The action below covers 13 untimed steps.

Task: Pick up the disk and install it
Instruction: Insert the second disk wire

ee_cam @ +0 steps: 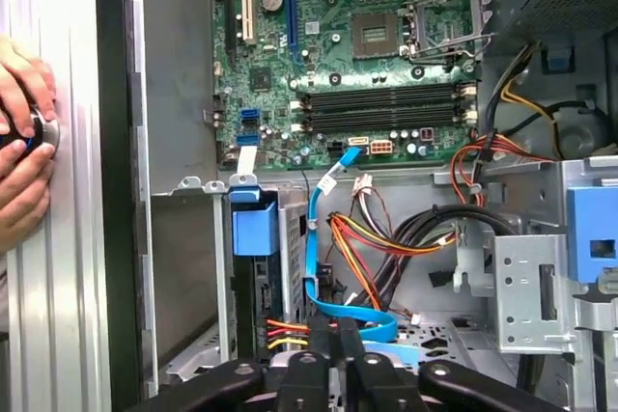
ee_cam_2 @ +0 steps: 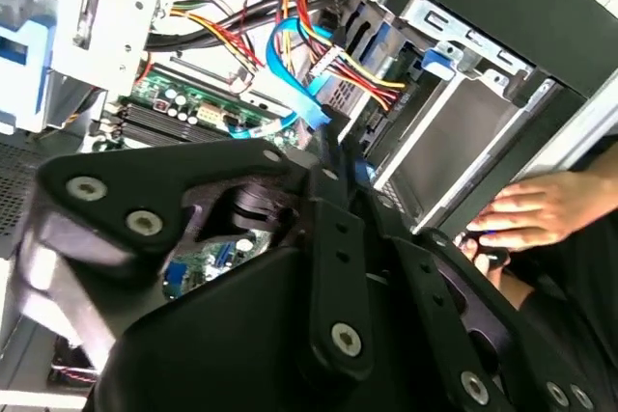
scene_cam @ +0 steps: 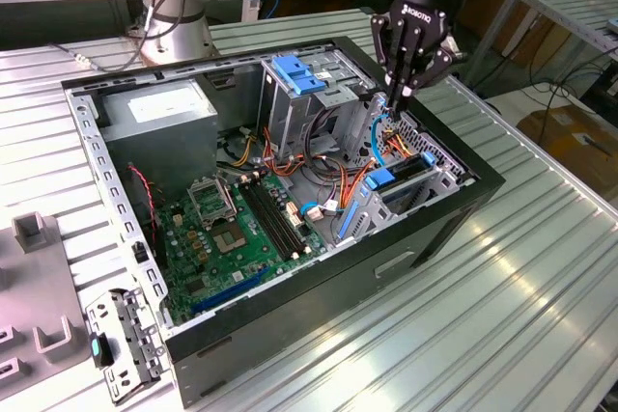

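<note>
Exterior view: pincer (scene_cam: 400, 94) fingers pressed together, holding the light blue ribbon wire, among orange cables (scene_cam: 340, 178); disk (scene_cam: 404, 180) seated in its bay

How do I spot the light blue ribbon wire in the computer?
Find the open black computer case on the metal table, then the corner under the robot's pincer. The ribbon wire there is flat and light blue; its neighbours are thin round red, yellow, orange and black wires.
</note>
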Each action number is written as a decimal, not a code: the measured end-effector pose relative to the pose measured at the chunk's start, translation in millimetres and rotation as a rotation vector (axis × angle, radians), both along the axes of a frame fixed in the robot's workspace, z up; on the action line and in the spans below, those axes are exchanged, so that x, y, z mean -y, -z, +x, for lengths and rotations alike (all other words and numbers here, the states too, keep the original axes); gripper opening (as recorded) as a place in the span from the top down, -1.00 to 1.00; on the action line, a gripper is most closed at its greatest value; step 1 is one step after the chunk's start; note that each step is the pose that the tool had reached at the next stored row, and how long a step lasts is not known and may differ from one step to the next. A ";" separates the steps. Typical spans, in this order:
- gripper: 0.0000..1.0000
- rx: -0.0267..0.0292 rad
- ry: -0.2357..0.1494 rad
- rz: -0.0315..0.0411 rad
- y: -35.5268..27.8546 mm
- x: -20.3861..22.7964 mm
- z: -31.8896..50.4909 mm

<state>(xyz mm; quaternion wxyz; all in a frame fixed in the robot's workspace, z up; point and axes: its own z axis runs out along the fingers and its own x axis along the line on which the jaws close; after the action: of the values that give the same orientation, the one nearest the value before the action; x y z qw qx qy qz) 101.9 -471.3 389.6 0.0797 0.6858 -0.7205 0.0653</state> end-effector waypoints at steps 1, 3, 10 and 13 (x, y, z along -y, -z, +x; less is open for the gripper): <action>0.52 -0.0001 0.000 -0.0076 1.5 -1.2 0.1; 0.52 -0.0002 0.000 -0.0232 5.5 -4.1 0.4; 0.52 -0.0003 0.000 -0.0709 14.4 -7.0 0.6; 0.52 -0.0003 0.000 -0.0921 18.0 -8.1 0.8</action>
<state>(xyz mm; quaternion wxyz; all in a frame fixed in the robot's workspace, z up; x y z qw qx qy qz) 102.6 -463.2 371.5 0.1113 0.6814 -0.7167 0.0983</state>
